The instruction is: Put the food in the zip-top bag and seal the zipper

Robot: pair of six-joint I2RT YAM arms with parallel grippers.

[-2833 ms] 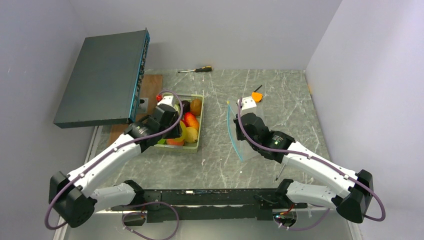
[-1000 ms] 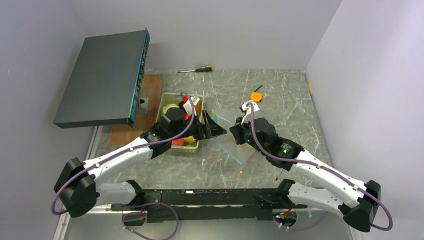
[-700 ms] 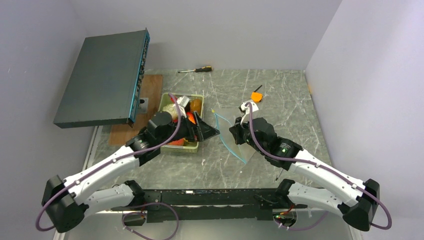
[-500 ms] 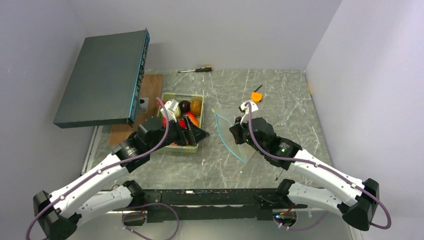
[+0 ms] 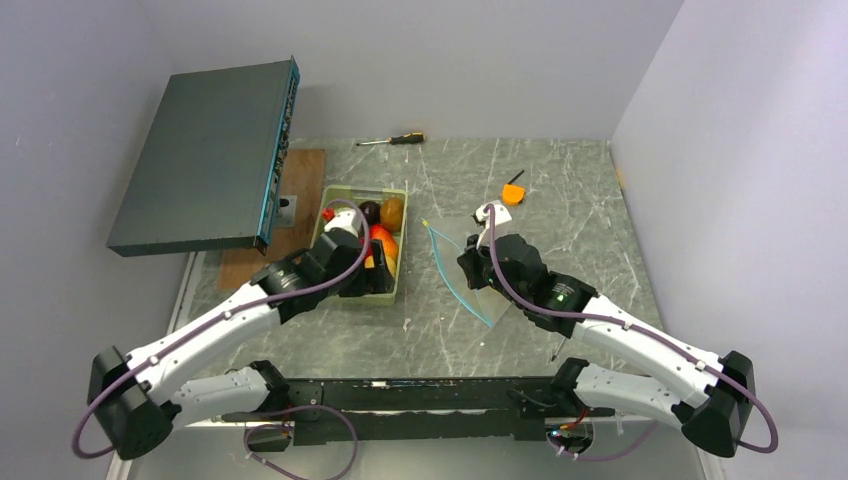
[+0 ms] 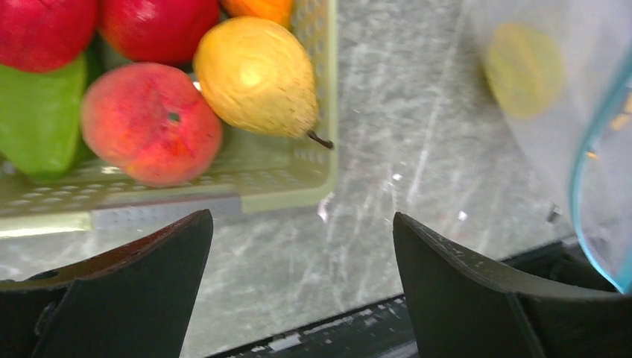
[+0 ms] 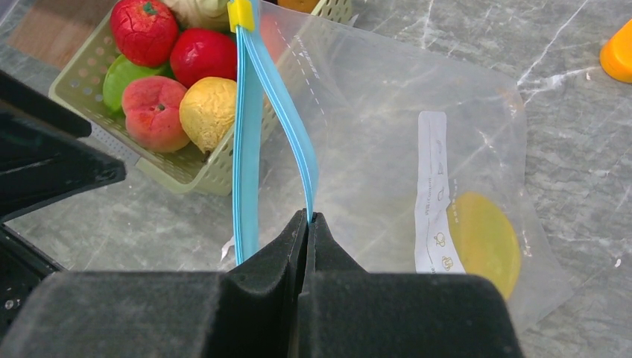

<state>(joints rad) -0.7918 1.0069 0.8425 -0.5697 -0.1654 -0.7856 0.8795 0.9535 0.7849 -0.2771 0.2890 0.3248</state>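
Left gripper [image 6: 298,250] had its jaws wide apart with nothing between them. It hung over the near end of the pale green tray [image 6: 283,195]. Most of the food sat in that tray ahead of the gripper: a yellow pear [image 6: 257,77] straight ahead of the gap, a peach [image 6: 151,123] ahead of the left finger, a green piece [image 6: 41,115] further left, and red fruits [image 6: 156,26] beyond them.

Right gripper [image 7: 307,218] was pressed together, clamped on one lip of the zipper [image 7: 246,149]. The other lip ran free just to its left, so the mouth gaped. The zip-top bag [image 7: 387,97] spread away ahead and to the right of that gripper. One yellow piece [image 7: 484,239] lay inside it, beside the white label [image 7: 431,186]. A yellow slider tab [image 7: 240,13] sat at the far end of the strip. A small orange tool [image 7: 617,52] lay on the table well beyond the bag, to the right.
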